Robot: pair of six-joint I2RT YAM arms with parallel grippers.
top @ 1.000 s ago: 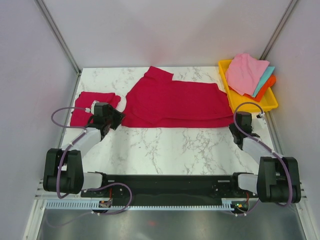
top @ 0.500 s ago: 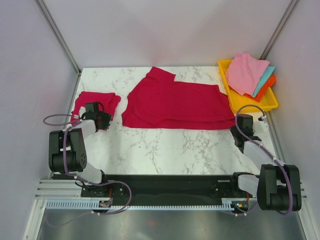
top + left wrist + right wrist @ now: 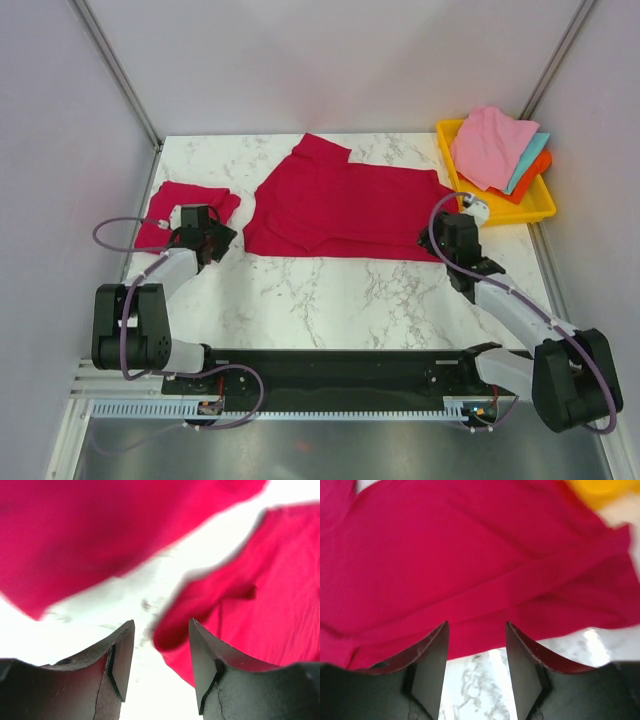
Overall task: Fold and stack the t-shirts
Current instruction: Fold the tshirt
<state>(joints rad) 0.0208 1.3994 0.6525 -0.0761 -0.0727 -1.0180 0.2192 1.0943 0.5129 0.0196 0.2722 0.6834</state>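
Far left edge of the table (image 3: 330, 290): small red shirt (image 3: 190, 208), bunched into a rough rectangle, lying flat on the marble.

Just right of it, at its near right corner: left gripper (image 3: 222, 236), low over the table, pointing toward the strip of bare marble between the two red shirts. Fingers (image 3: 122, 655) parted, gripping nothing. In the left wrist view, red cloth on either side of that pale strip, with a rolled red edge (image 3: 172, 637) just past the right fingertip. Too blurred there to tell touching from apart.

Middle of the table, toward the far edge: large red shirt (image 3: 345, 205), spread wide and partly folded over itself, with one flap reaching up at the far left and layered hems along the near side.

At the near right corner of that shirt: right gripper (image 3: 438, 238), reaching in from the right. Seen from the right wrist (image 3: 476, 625): fingers (image 3: 432, 655) wide apart, closed on nothing, tips at the near hem of the large shirt, red cloth filling the view ahead and bare marble between the fingers below the hem.

Far right corner of the table: yellow tray (image 3: 495, 212), holding a pink cloth (image 3: 490, 145) on top of a teal cloth (image 3: 530, 160) and an orange cloth (image 3: 535, 180). Tray just right of the large shirt's sleeve, near the right gripper.
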